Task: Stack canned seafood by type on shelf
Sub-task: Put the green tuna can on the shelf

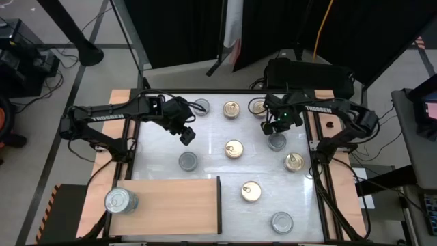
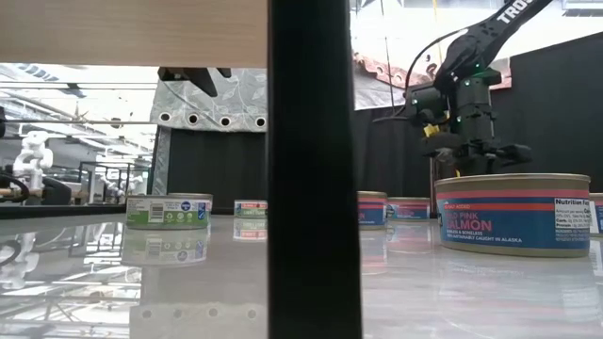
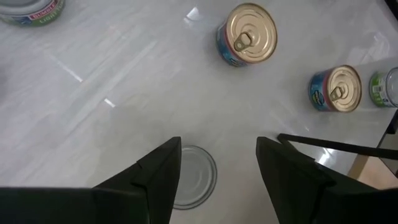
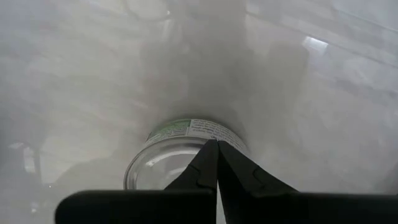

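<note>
Several round tins lie flat on the white tabletop, some gold-lidded point(image 1: 234, 148), some silver-lidded. One silver tin point(image 1: 118, 200) stands on the wooden shelf point(image 1: 171, 205) at the near left. My left gripper point(image 1: 186, 134) hangs open above the table. A silver tin point(image 3: 194, 176) shows on the table below, between its fingers and apart from them. My right gripper point(image 1: 276, 126) points down, shut, over a silver tin with a green label point(image 4: 186, 140) at the far right. My right gripper's shut fingertips point(image 4: 216, 155) stand over the lid of the green-labelled silver tin point(image 4: 155, 168), coming from above. Whether they touch the lid I cannot tell. The tin rests flat on the table.
Gold tins point(image 1: 232, 109) point(image 1: 258, 107) and a silver one point(image 1: 200, 107) line the far edge. Others lie at the right point(image 1: 294, 161) and near side point(image 1: 250, 192) point(image 1: 282, 222). The shelf's dark edge point(image 2: 314, 188) stands close before the low camera, beside a pink salmon tin point(image 2: 513, 212).
</note>
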{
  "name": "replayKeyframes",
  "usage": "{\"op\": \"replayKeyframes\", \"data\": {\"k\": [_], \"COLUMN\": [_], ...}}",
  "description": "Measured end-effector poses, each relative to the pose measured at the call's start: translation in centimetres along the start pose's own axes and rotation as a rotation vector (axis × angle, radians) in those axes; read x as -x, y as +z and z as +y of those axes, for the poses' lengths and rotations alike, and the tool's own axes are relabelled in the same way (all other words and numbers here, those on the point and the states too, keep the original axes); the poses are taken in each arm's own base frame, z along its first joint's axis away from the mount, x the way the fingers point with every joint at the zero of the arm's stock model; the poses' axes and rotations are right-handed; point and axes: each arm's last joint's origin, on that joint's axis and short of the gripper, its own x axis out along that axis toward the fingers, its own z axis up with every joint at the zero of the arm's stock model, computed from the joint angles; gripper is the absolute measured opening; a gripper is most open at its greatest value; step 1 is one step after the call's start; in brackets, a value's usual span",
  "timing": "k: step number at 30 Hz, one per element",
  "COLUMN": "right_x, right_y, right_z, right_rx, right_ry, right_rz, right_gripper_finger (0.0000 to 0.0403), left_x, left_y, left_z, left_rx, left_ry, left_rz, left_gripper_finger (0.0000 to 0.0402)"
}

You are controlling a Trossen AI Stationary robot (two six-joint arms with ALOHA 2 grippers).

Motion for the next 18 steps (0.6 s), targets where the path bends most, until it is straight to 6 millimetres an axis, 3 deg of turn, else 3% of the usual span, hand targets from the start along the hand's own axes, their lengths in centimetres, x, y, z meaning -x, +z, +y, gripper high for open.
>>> {"op": "replayKeyframes", "data": {"k": [18], "right_x": [-4.0], "right_y": [2.2], "right_z": [1.0], "right_rx": [0.009], "right_ry": [0.016], "right_rz": [0.049], "right_gripper_finger": [0.0000], "left_x": [0.0], "left_y": [0.0], "left_z": [0.0], "left_rx": [0.004], "left_ry": [-0.001], "left_rz": [0.000], "left_gripper_finger": [0.0215]}}
